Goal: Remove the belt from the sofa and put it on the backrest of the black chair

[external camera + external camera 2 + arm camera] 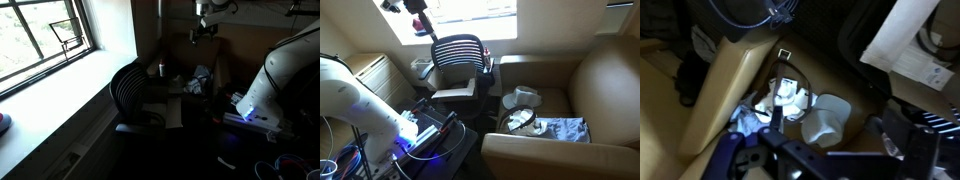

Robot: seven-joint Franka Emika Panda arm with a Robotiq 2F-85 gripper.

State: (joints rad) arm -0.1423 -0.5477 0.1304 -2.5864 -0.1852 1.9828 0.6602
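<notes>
Taken from the left of an exterior view: the white arm (360,105) rises from its base, and the gripper (417,22) hangs high above the black chair (460,60), a little to the near side of its backrest. The jaws stand open, as the wrist view shows. In the wrist view a dark curved strap (740,12) lies close by the jaws, with a small square piece at the top of its loop. This is judged to be the belt, still lying on the sofa (610,80) and not held. If so, the step in hand is reaching for the belt to pick it up. The jaws should first come down to the belt on the sofa, and later lay it over the top rail of the backrest, so that the strap hangs on both sides of it. Release should come only once the strap's weight rests on the rail, or the heavier end may drag it off. Below the jaws, papers (455,93) lie on the seat surface and pose no obstruction. Further right, well apart from the jaws, the sofa carries a white object (520,98) and a blue cloth (562,130). Both are close to the belt. The window wall behind the chair limits any overshoot.
</notes>
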